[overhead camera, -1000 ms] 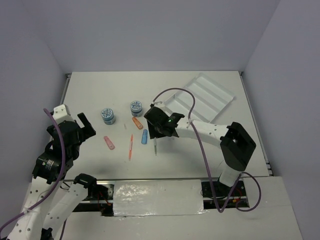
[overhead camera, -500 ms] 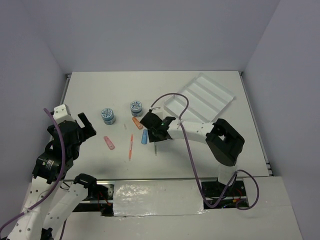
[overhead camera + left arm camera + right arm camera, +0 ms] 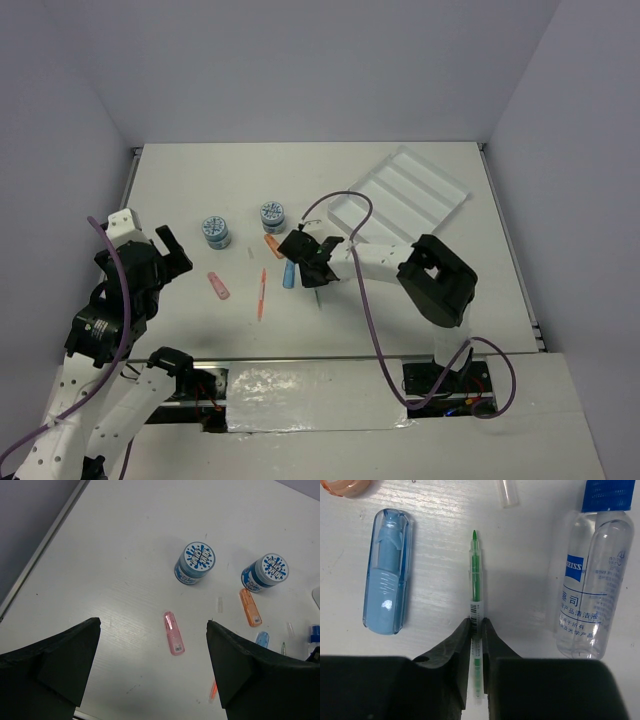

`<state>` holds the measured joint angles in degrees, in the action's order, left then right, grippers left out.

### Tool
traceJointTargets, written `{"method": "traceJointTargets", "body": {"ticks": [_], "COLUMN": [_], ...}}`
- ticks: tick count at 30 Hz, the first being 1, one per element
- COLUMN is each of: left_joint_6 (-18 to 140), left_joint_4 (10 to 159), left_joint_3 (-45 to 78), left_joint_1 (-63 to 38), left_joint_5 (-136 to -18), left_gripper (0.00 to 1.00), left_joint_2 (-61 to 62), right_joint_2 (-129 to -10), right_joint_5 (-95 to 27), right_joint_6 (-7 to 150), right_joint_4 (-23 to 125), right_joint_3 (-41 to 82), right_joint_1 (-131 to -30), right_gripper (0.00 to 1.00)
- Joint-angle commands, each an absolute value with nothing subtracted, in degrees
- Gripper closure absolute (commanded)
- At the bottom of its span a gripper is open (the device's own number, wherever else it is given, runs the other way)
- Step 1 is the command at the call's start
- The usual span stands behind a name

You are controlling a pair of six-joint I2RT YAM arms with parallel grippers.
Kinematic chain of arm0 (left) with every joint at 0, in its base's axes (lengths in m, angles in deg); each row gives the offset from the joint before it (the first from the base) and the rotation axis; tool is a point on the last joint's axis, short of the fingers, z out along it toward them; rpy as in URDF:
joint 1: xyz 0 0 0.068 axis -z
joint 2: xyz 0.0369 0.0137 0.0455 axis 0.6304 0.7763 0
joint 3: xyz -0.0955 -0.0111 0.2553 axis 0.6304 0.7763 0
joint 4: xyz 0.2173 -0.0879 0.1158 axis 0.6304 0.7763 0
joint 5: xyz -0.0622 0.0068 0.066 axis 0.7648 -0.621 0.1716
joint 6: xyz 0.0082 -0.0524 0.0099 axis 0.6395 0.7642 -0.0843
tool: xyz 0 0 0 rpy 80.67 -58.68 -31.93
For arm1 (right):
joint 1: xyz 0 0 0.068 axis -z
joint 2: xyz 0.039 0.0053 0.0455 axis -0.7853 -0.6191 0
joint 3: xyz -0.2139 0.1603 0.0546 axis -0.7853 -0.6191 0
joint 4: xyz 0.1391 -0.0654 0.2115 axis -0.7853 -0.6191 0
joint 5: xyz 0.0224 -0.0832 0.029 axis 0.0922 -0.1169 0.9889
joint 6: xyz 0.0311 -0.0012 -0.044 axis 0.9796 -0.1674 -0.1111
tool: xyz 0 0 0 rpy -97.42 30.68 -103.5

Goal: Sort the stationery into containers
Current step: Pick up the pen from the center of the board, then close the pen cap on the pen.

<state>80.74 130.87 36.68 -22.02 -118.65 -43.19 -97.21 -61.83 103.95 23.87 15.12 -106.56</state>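
Right claw, pinched narrow on the barrel of the thin pen, which lies flat on the worktop btwn the blue capsule and blue-capped bottle, touching neither. Pen's tip juts fwd of the jaws; the rest runs back under the claw. Best approach: lift straight up w/ firm grip, sparing the neighbours, then lay it lengthwise in one tray compartment. Left claw, spread wide and empty, hangs above the pink capsule.
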Motion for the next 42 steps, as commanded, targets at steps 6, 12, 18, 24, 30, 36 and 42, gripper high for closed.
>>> {"method": "traceJointTargets", "body": {"ticks": [6, 12, 18, 24, 30, 36, 42], "left_joint_6": [79.87, 86.45, 91.64, 94.46, 96.30, 96.22, 95.86], "left_joint_4": [128.15, 128.43, 117.70, 115.06, 115.85, 115.93, 117.77], "left_joint_3": [35.66, 32.75, 34.51, 28.97, 25.54, 22.73, 18.78], "left_joint_1": [-22.29, -22.29, -18.70, -16.23, -16.23, -16.40, -16.67], "left_joint_5": [-117.00, -104.62, -97.83, -101.70, -104.61, -105.22, -106.18], "left_gripper": [0.01, 0.01, 0.01, 0.06, 0.17, 0.24, 0.28], "left_joint_2": [-41.34, -30.10, -12.09, 6.64, 17.36, 23.69, 28.18], "right_joint_2": [-91.36, -74.93, -58.32, -51.10, -46.61, -45.64, -46.52], "right_joint_5": [-62.20, -70.47, -69.07, -69.33, -69.15, -68.54, -67.31], "right_joint_6": [106.76, 106.67, 102.63, 102.19, 101.40, 99.91, 98.67], "right_joint_4": [25.24, 17.85, 16.88, 13.63, 14.16, 15.30, 16.79], "right_joint_3": [11.74, 11.83, 8.85, 5.86, 1.20, 0.05, -1.18], "right_joint_1": [-108.00, -111.25, -114.41, -116.61, -116.88, -116.88, -116.88], "right_gripper": [1.00, 1.00, 1.00, 1.00, 1.00, 1.00, 1.00]}}
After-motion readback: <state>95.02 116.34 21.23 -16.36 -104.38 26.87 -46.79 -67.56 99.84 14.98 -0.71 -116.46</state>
